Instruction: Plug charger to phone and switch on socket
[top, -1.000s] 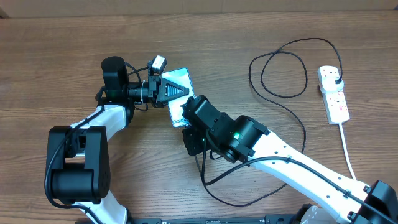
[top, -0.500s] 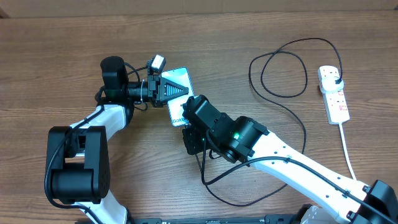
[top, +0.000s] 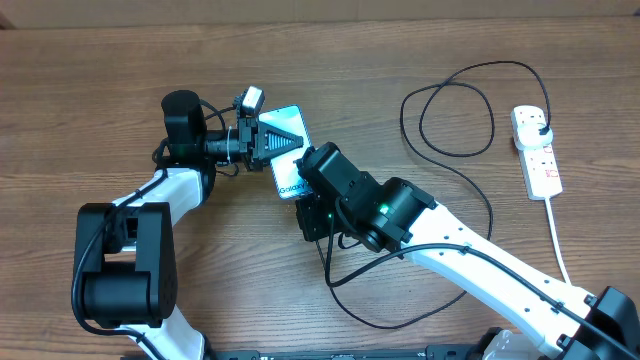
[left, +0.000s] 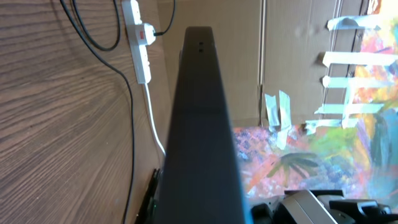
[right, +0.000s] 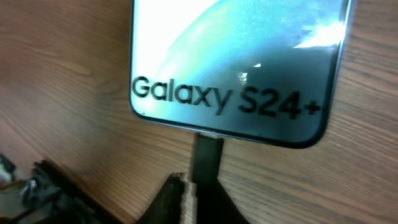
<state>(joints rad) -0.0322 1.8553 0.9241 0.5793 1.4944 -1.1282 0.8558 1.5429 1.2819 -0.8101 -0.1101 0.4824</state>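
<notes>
The right arm has edged up toward the phone (top: 290, 122) since 1 second ago. The right claw (right: 198, 186) is starting to open around the charger (right: 207, 155), whose tip meets the phone's bottom edge at the port. The left claw (top: 280, 142) lies over the screen, seemingly steadying it; it is closed on the phone. Plugging in looks done. The next move is likely to let go of the charger and draw back; the socket (top: 540, 165), well apart on the tabletop (top: 100, 80), awaits switching.
</notes>
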